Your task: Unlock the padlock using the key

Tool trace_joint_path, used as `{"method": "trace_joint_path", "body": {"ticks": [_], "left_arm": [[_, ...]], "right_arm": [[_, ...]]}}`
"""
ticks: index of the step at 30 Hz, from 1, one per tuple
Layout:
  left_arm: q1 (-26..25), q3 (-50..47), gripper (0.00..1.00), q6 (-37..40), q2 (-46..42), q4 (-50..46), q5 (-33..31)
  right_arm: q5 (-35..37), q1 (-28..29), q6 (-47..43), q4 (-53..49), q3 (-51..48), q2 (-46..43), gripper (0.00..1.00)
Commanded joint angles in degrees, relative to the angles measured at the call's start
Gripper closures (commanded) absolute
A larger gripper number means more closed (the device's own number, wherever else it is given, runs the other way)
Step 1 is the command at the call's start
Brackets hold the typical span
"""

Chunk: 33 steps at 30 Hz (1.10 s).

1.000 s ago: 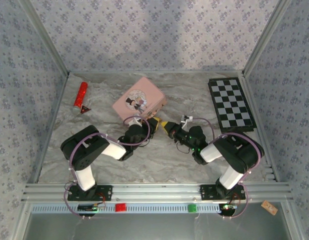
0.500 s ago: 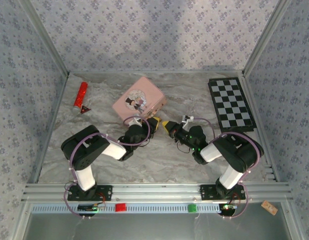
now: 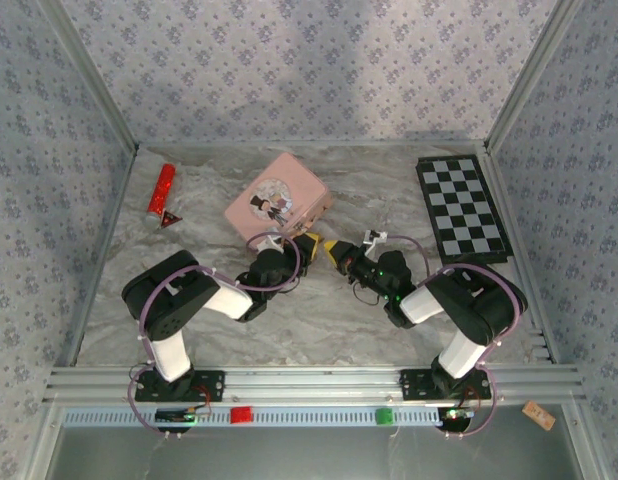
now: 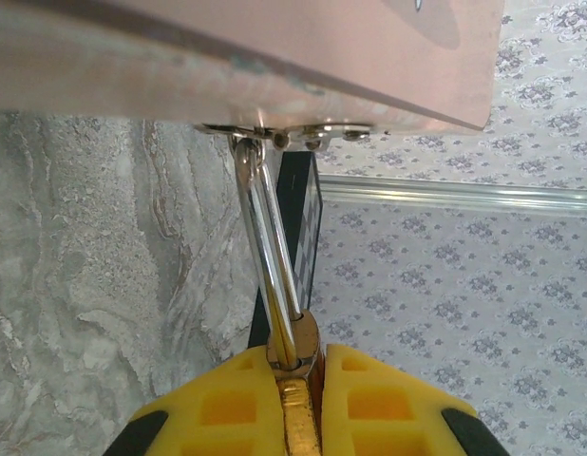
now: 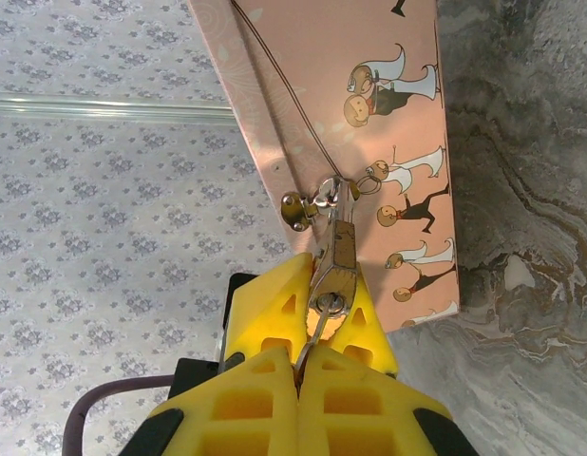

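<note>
The small brass padlock point(image 4: 300, 372) hangs by its grey shackle point(image 4: 271, 249) from the hasp point(image 4: 274, 136) of the pink box point(image 3: 278, 204). My left gripper point(image 4: 303, 366) is shut on the padlock's body, its yellow fingers point(image 5: 272, 302) on either side of it. My right gripper point(image 5: 301, 366) is shut on the thin metal key point(image 5: 317, 340). The key's tip sits in the keyhole on the padlock point(image 5: 337, 258). In the top view the left gripper point(image 3: 307, 246) and the right gripper point(image 3: 336, 253) meet tip to tip at the box's near right corner.
A black-and-white checkerboard point(image 3: 461, 208) lies at the back right. A red stick point(image 3: 161, 190) lies at the back left near the wall, with a small dark red piece point(image 3: 170, 219) beside it. Patterned walls close in the marbled table on three sides.
</note>
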Motion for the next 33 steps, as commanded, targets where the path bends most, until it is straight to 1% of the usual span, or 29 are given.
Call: {"method": "trace_joint_path", "body": {"ticks": [1,15,25,28,33], "left_arm": [[-1.63,1.91,1.00,-4.63,0.73,5.31,3.80],[-2.73,2.52,1.00,-5.34,0.20,6.63,3.04],[-2.83,2.18,1.00,-5.43,-0.17,8.34,1.89],[-2.83,1.92,1.00,-5.43,-0.50,8.95,1.12],[-2.64,1.40,1.00,-5.02,-1.49,9.18,-0.06]], "right_arm": [[1.16,0.15,0.72,1.31,2.02,0.45,1.00],[0.65,0.23,2.71,1.27,3.17,2.10,1.00],[1.96,-0.17,4.88,1.28,1.24,2.19,1.00],[0.66,-0.44,4.87,1.26,1.67,2.79,1.00],[-4.44,-0.87,2.93,1.29,3.58,4.70,1.00]]}}
